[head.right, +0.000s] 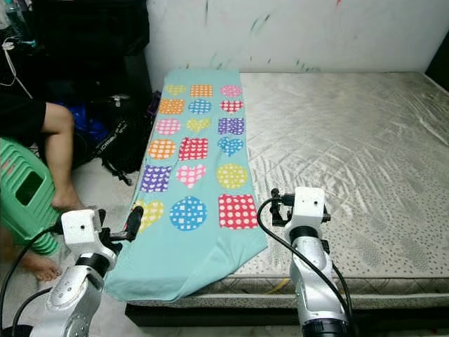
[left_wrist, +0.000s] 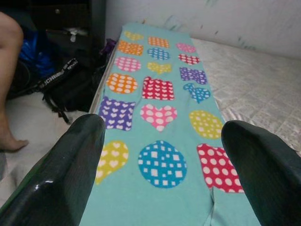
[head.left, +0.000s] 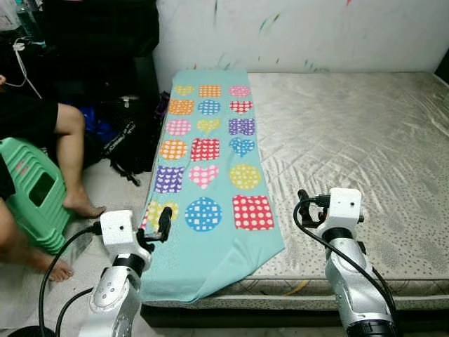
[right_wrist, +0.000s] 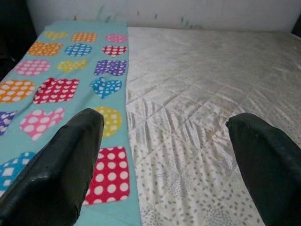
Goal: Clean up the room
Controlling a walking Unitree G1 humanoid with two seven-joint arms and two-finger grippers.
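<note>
A: Any writing to read? A brand, a label?

B: There is white lettering along a strap of the black bag (head.left: 125, 144) on the floor, ahead and to the left of the left end effector (left_wrist: 162, 155). It is too blurred to make out, so I will not guess at the word.

A: Where is the blanket?

B: The teal blanket (head.left: 210, 182), printed with dotted hearts, circles and squares, lies lengthwise down the left strip of the mattress (head.left: 351, 147). It runs forward from below the left end effector to the wall. Its near corner hangs over the mattress's front edge, below that end effector and off to its right.

A: And the end effectors themselves?

B: Both are raised and holding nothing. The left one's fingers (left_wrist: 70, 169) stand wide apart, framing the blanket's near patches. The right end effector (right_wrist: 164, 165) is spread just as wide, over the bare quilted mattress, with the blanket's right edge beside its left finger.

A: Edges and room to move?

B: The mattress stretches bare and open ahead and to the right of the right end effector. To the left of the left one, the floor strip is narrow: a person's leg (head.left: 70, 161) and a green plastic stool (head.left: 35, 189) sit there, with the bag beyond them against dark furniture.
</note>
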